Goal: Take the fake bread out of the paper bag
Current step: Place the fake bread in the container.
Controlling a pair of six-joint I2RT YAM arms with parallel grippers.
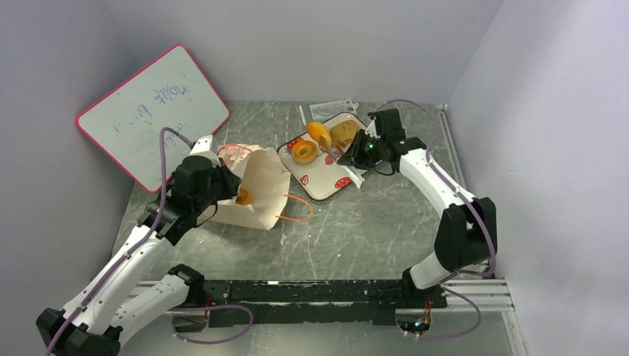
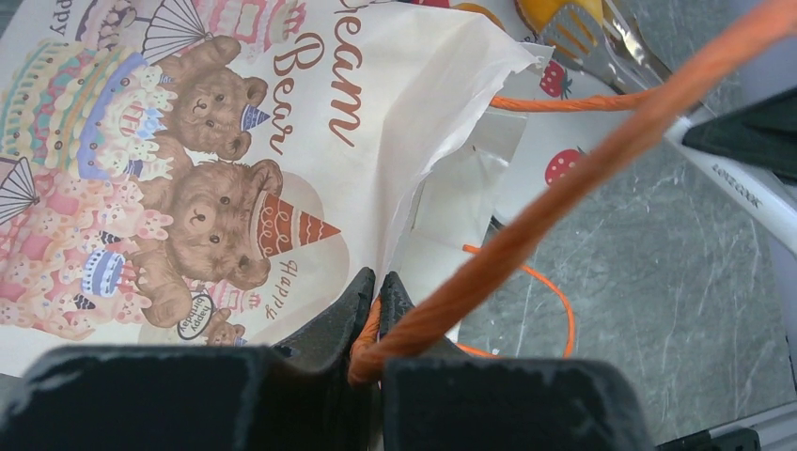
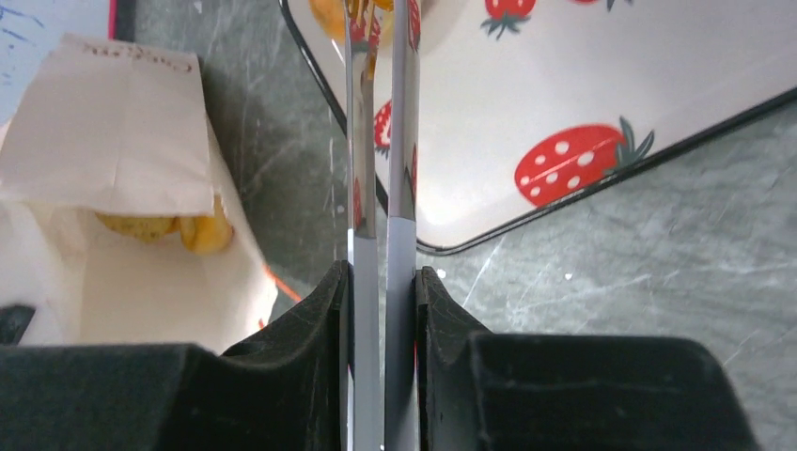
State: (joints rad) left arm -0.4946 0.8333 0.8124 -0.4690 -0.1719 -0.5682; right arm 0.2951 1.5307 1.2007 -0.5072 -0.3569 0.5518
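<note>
Paper bag (image 1: 256,194) mouth facing tray (image 1: 320,183) edge, left pincer (image 2: 376,287) pinching cord handle (image 2: 564,188)

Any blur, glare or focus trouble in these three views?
Top view: even soft light, no hard shadows, whiteboard writing faint. Left wrist: the orange cord near the lens is soft, the bag print crisp. Right wrist: the metal tongs mirror the tray, the dark fingers show little detail.

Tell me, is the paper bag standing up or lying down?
Lying down. The paper bag rests on its side, its mouth open toward the tray, with fake bread showing inside.
</note>
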